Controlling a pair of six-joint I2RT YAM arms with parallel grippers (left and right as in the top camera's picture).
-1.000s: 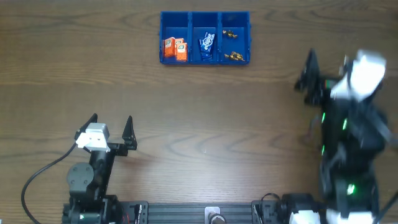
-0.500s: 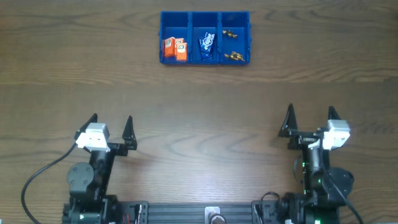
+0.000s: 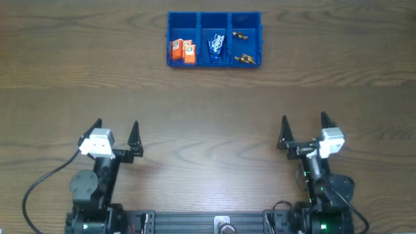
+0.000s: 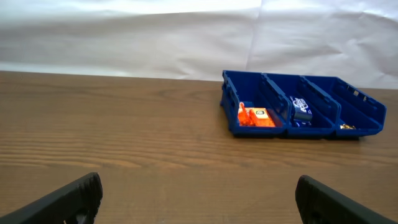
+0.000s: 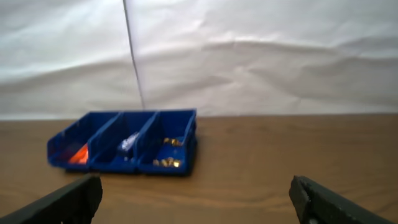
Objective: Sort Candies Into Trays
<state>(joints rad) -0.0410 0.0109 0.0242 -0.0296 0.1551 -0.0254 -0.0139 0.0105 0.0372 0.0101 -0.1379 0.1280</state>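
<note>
The right gripper (image 3: pixel 303 119) has swung back near its base, spread wide like the left gripper (image 3: pixel 116 123) — both well apart from the tray (image 3: pixel 214 13), where the candies (image 3: pixel 182 52) lie sorted. Best to park there, leaving the tabletop (image 3: pixel 208 97) undisturbed.

The bench (image 3: pixel 208 97) is brown wood with a fine grain, matt with barely any sheen. The tray (image 3: pixel 214 14) is smooth blue plastic, faintly glossy along its walls. Inside it, the orange wrappers (image 3: pixel 182 51) and the blue wrapper (image 3: pixel 216 45) look shiny, the gold candies (image 3: pixel 242 58) foil-like. The left pincer (image 3: pixel 116 123) and right pincer (image 3: pixel 303 118) are matt black. Behind hangs a creased white sheet (image 4: pixel 124 31) — cloth or paper.
</note>
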